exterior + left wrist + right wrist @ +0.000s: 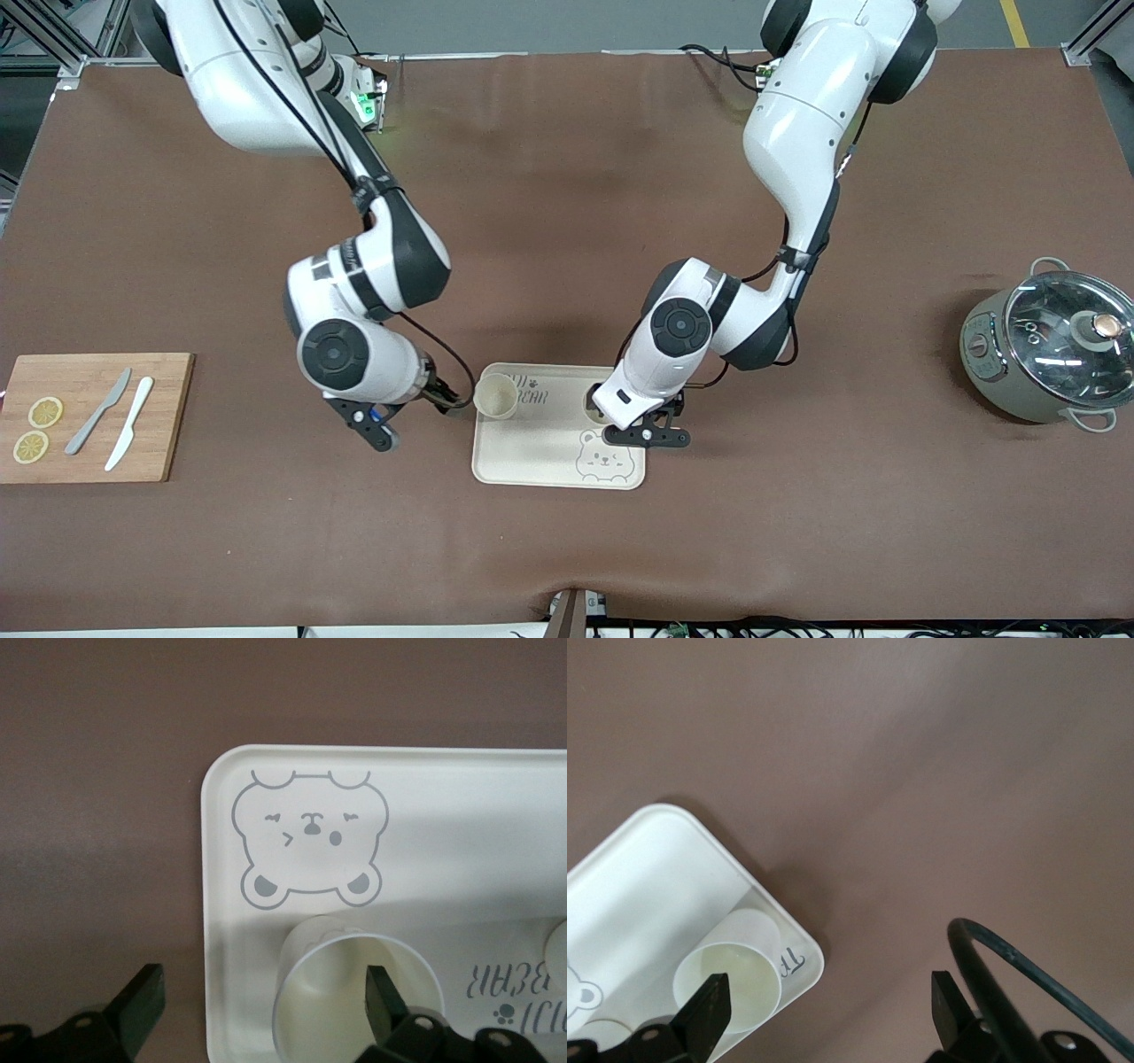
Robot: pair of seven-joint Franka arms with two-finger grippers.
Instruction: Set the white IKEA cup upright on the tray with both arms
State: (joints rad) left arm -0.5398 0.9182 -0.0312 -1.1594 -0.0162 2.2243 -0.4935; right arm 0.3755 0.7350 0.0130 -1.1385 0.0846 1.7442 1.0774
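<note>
Two cups stand upright on the tray (532, 461): one cup (495, 395) at my right arm's end, the other cup (354, 997) under my left gripper (266, 1005). Both it and my right gripper (824, 1010) are spread, holding nothing. One left finger (383, 997) hangs inside the rim; lifting crooked could tip that cup

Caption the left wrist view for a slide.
Left hand open around the rim of an upright white cup on the cream bear tray.

tray (532, 461): cream, grey bear print | cups (495, 395): white
</note>
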